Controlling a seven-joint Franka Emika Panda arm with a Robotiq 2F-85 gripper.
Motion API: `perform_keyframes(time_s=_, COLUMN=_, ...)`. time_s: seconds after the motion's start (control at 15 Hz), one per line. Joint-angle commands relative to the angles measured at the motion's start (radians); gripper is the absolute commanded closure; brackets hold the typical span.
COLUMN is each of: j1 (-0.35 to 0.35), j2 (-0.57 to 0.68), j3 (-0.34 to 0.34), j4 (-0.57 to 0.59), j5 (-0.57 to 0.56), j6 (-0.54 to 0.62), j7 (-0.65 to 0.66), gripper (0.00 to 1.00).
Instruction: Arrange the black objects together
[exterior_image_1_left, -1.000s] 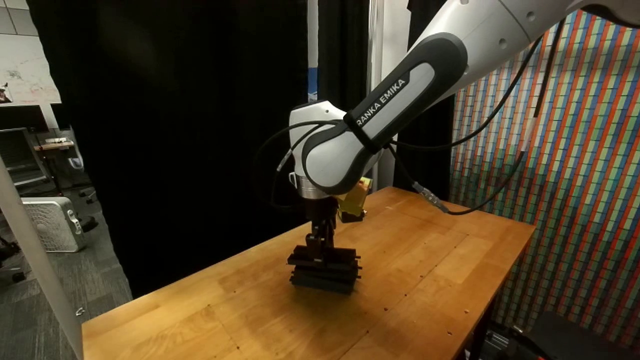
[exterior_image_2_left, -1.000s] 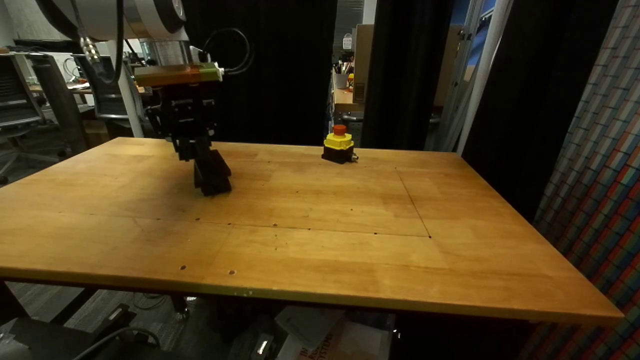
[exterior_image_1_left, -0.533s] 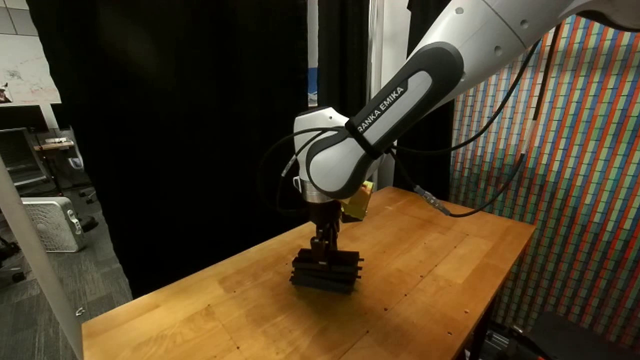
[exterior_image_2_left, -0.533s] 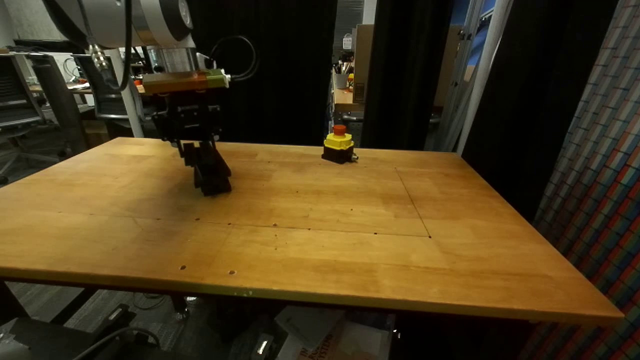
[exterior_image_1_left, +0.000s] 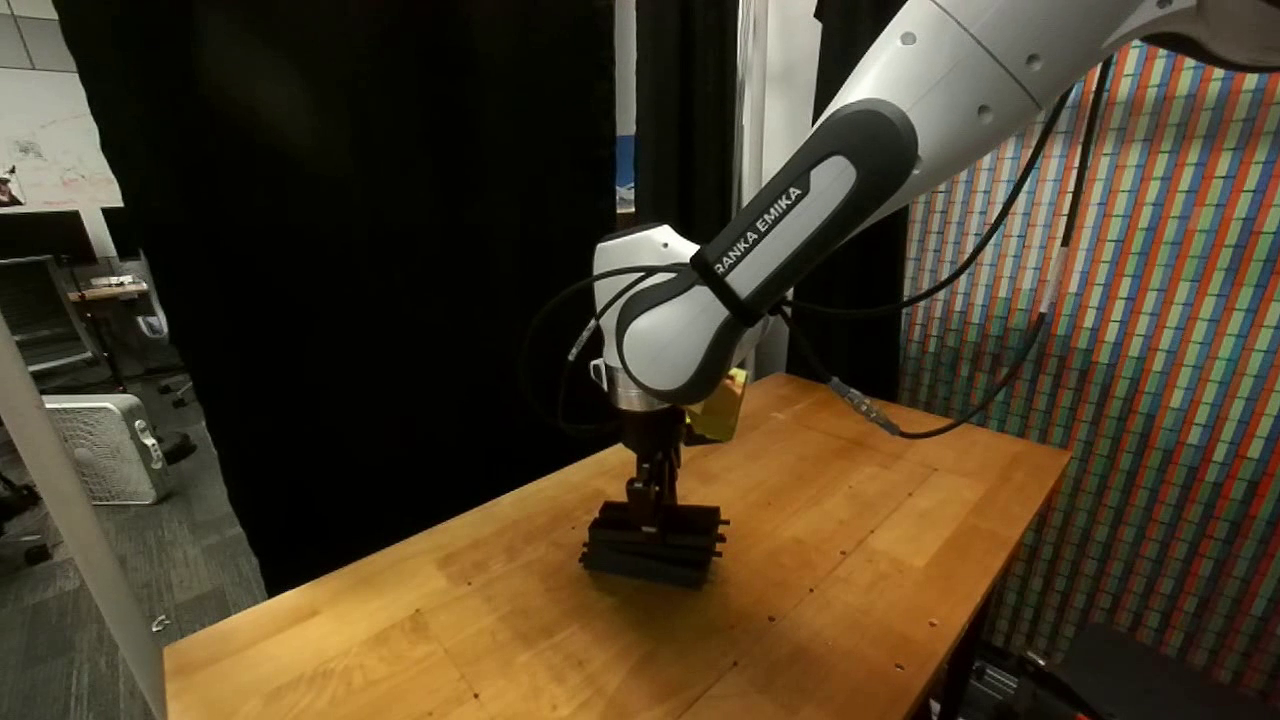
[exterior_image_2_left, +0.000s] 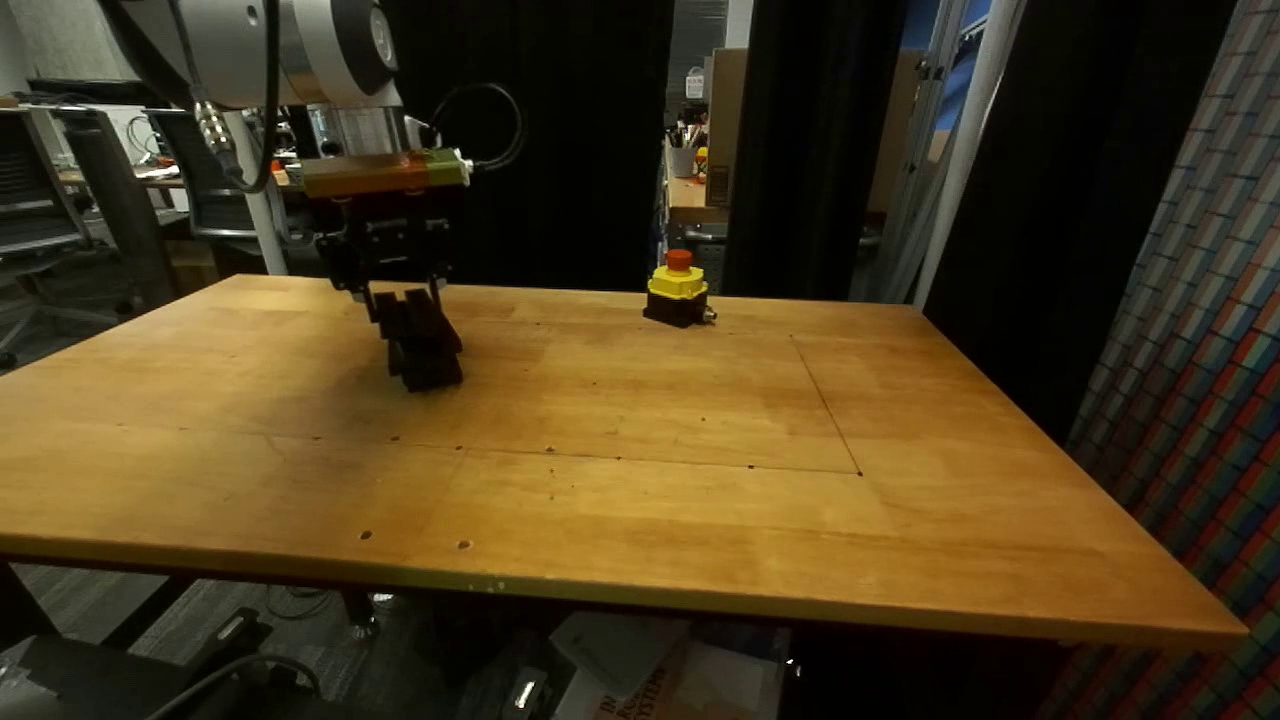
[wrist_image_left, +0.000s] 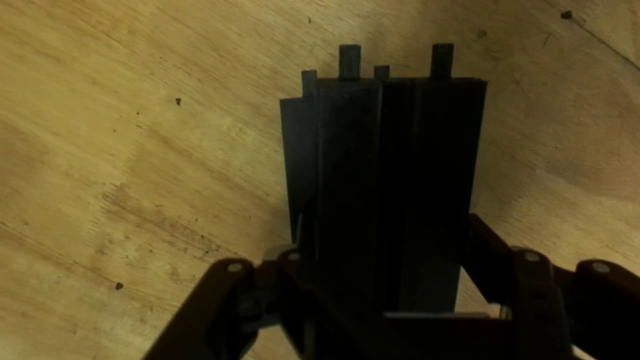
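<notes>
The pile of black bars (exterior_image_1_left: 655, 555) is on the bench (exterior_image_2_left: 650, 520), the bars stacked close and touching, short pegs (wrist_image_left: 349, 61) poking out of their ends; black against black, I cannot count them. I have the hand (wrist_image_left: 385, 227) pointing straight down at the top of the pile, its fingers (wrist_image_left: 492, 257) on either flank, clenched on the uppermost bars; whether it takes in one or two I cannot tell. A second ago I had it higher over the pile, and what it grips sat farther left in an exterior view; now that part looks to touch the lower bars and sits squarer over them. The lower bars look unmoved.

The arm (exterior_image_1_left: 800, 210) above the pile has sunk with the hand, and so has the yellow-and-orange box (exterior_image_2_left: 385, 175) mounted on it.

In an exterior view the red-and-yellow button (exterior_image_2_left: 678, 285) stands well to the right of the pile, toward the far edge, just where it was. Beyond the pile hangs a black curtain (exterior_image_1_left: 380, 300); well to the pile's left a white fan (exterior_image_1_left: 105, 448) stands on the floor (exterior_image_1_left: 190, 560), and well to its right hangs a striped sheet (exterior_image_1_left: 1080, 420).
</notes>
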Motion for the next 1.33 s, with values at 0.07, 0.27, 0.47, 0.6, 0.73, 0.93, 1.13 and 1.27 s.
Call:
perform_keyframes(time_s=0.07, j1=-0.01, j2=0.008, j3=-0.002, j4=0.01, j5=0.012, j6=0.028, j7=-0.038, gripper=0.55)
perform_keyframes(time_s=0.27, j1=-0.012, j2=0.009, j3=-0.003, j4=0.008, j5=0.009, j6=0.041, j7=-0.042, gripper=0.55)
perform_keyframes(time_s=0.47, j1=-0.014, j2=0.007, j3=-0.004, j4=0.006, j5=0.007, j6=0.051, j7=-0.047, gripper=0.55)
perform_keyframes(time_s=0.6, j1=-0.016, j2=0.003, j3=-0.003, j4=0.003, j5=0.011, j6=0.063, j7=-0.052, gripper=0.55)
perform_keyframes(time_s=0.73, j1=-0.017, j2=0.003, j3=-0.002, j4=0.001, j5=0.014, j6=0.071, j7=-0.057, gripper=0.55)
perform_keyframes(time_s=0.93, j1=-0.021, j2=0.005, j3=0.0, j4=-0.001, j5=0.023, j6=0.081, j7=-0.064, gripper=0.55)
perform_keyframes(time_s=1.13, j1=-0.025, j2=0.004, j3=0.002, j4=-0.004, j5=0.031, j6=0.085, j7=-0.07, gripper=0.55)
perform_keyframes(time_s=1.27, j1=-0.027, j2=0.006, j3=0.003, j4=-0.006, j5=0.036, j6=0.084, j7=-0.073, gripper=0.55)
